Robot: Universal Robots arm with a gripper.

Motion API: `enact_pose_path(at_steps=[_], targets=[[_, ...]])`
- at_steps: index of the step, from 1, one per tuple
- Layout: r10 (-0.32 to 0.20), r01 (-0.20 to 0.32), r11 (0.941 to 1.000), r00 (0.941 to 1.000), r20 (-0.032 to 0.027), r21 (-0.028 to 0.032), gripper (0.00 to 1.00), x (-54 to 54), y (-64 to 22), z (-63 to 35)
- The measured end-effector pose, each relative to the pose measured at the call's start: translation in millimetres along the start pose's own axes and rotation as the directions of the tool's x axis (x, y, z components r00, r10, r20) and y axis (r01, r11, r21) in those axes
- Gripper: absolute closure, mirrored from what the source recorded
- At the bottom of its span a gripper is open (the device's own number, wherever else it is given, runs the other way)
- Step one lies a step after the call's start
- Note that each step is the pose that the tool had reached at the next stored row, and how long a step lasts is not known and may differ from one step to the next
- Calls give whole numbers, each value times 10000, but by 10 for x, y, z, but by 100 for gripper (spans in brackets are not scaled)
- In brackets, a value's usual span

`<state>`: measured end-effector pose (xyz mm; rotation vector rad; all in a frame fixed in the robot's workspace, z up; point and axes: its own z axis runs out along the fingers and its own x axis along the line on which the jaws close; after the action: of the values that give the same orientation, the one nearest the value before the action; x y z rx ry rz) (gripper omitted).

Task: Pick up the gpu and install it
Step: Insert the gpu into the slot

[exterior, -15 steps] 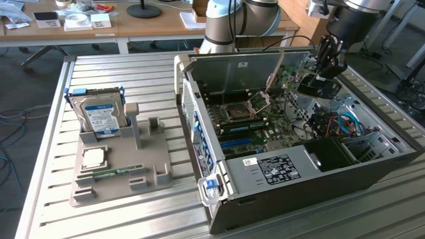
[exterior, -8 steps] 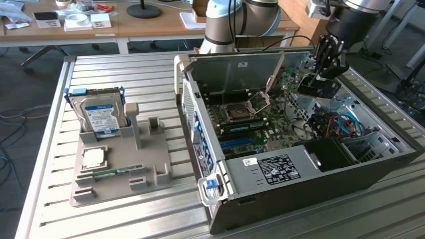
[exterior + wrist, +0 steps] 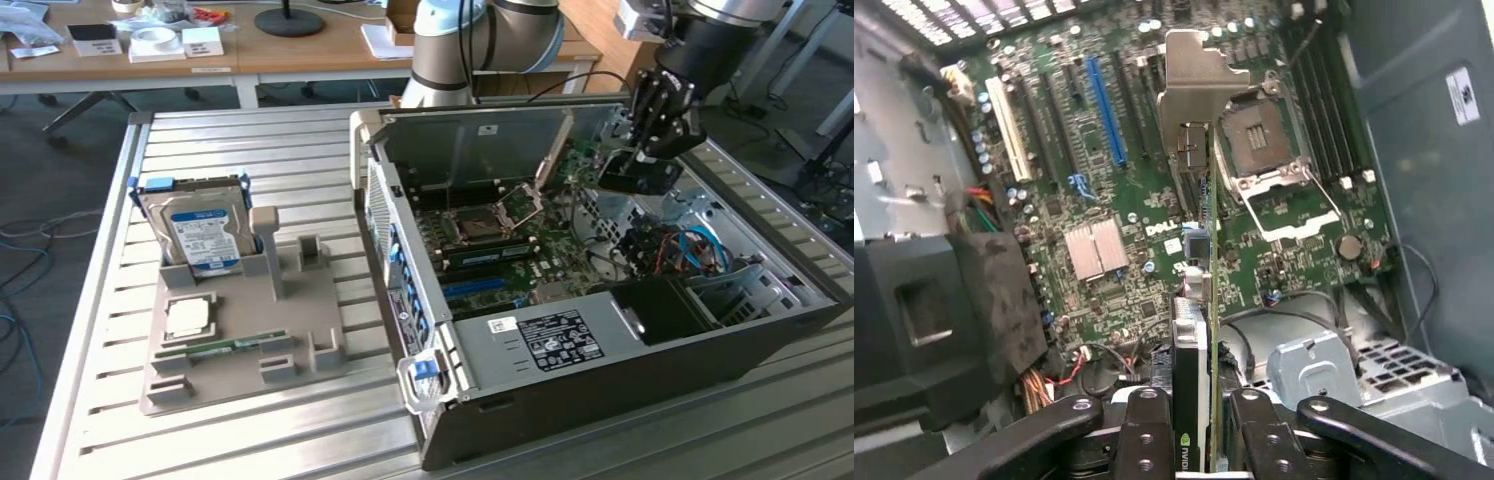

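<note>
The claw [image 3: 650, 148] is closed on the gpu [image 3: 1190, 340], holding it edge-down above the motherboard [image 3: 1124, 200] inside the open computer case [image 3: 601, 370]. The installing step is in hand; I judge the card's edge must line up with the blue slot [image 3: 1106, 110].

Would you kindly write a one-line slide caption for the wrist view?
Jaws clamped on the gpu, held edge-on over the motherboard inside the open computer case.

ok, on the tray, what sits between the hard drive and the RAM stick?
A square silver chip, probably the CPU, flat on the grey tray between the upright hard drive and the RAM stick; exterior view.
</note>
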<state>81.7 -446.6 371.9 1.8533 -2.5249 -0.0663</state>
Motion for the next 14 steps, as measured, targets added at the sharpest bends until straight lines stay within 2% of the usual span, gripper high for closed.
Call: enact_pose_path(at_steps=[4, 8, 14], targets=[[-545, 545, 9985, 9985, -22, -11, 73, -2, 1, 3], [-1086, 1086, 9941, 9941, -42, -21, 73, -4, 1, 5], [-1128, 1128, 9936, 9936, -45, -23, 73, -4, 1, 6]])
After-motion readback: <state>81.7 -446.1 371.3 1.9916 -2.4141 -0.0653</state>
